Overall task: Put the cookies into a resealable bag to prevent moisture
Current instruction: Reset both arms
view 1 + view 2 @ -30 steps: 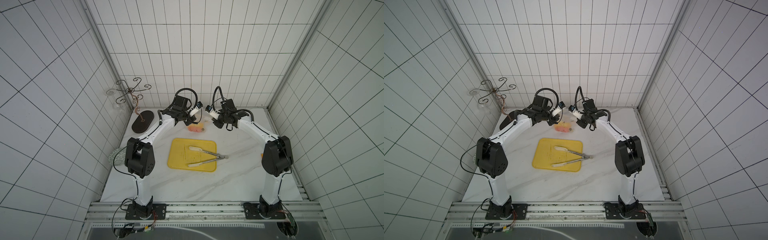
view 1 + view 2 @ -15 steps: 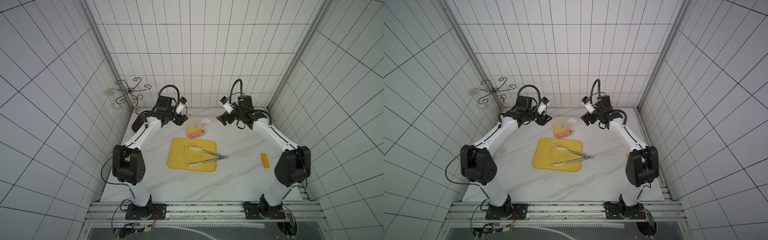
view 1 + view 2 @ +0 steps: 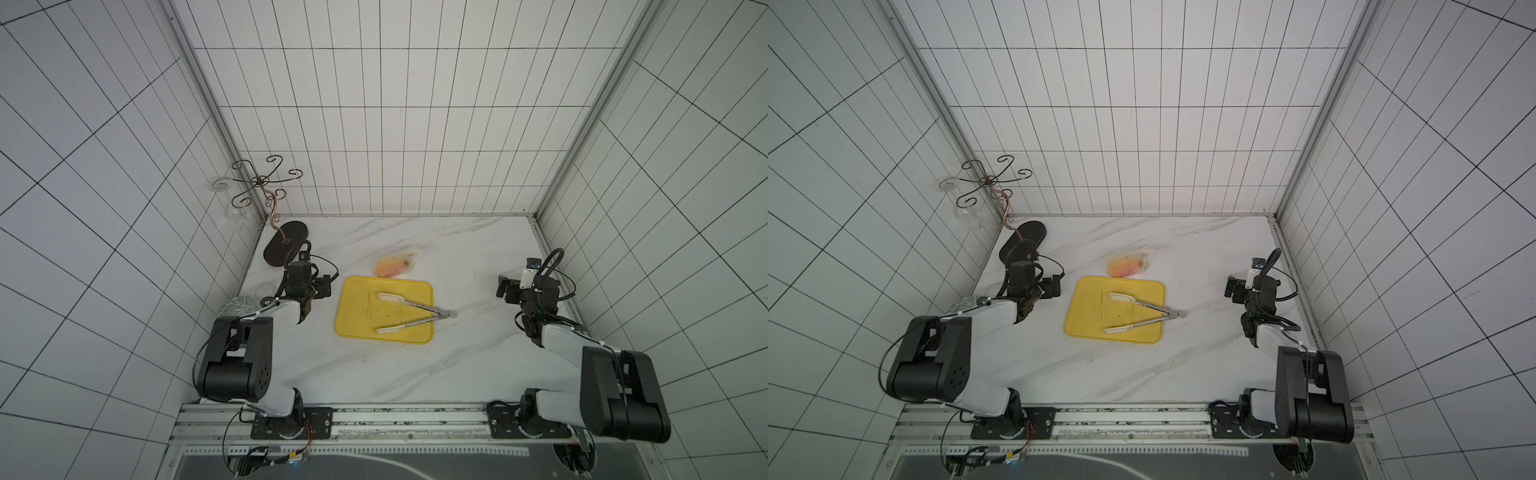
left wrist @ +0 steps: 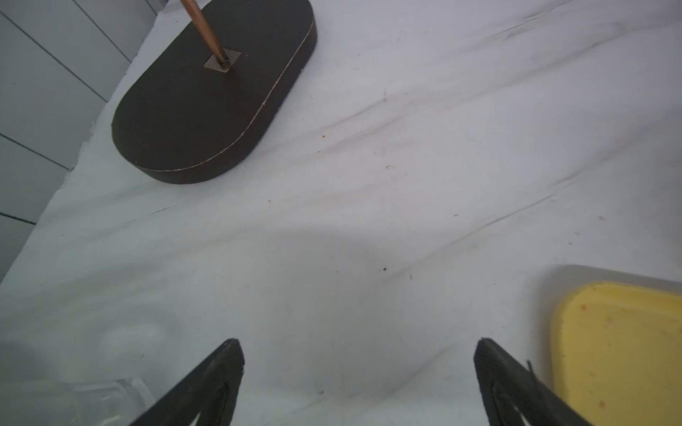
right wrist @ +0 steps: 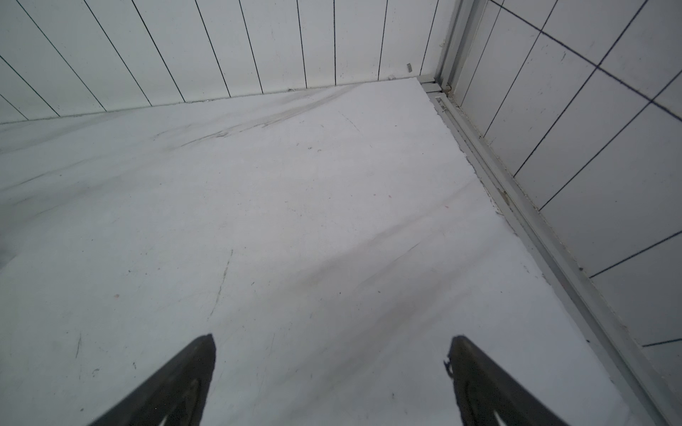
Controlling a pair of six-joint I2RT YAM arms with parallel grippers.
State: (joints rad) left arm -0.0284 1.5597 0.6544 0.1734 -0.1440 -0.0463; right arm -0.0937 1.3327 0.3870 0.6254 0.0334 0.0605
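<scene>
— Where's the bag (image 3: 398,264)?
— Flat on the table (image 3: 478,249), just behind the tray's (image 3: 357,328) far edge, well apart from both arms. In both top views it's a small crinkled clear pouch with yellow print, and the pink cookies (image 3: 390,271) show through it, bunched at one end.
— So they're inside?
— Looks so, and the tray carries none. I can't tell whether the seal is pressed shut; it's too small from up here.
— And the tongs (image 3: 415,316)?
— Lying on the tray, splayed, with the hinge end over the rim. Nothing holds them.
— Grippers?
— The left gripper (image 4: 358,343) hangs over bare table between the stand (image 4: 206,99) and the tray corner, jaws wide with nothing between them. The right gripper (image 5: 332,337) is likewise spread and empty, by the right wall. I'd judge both are drawing back clear because the job is done, bar the seal.
</scene>
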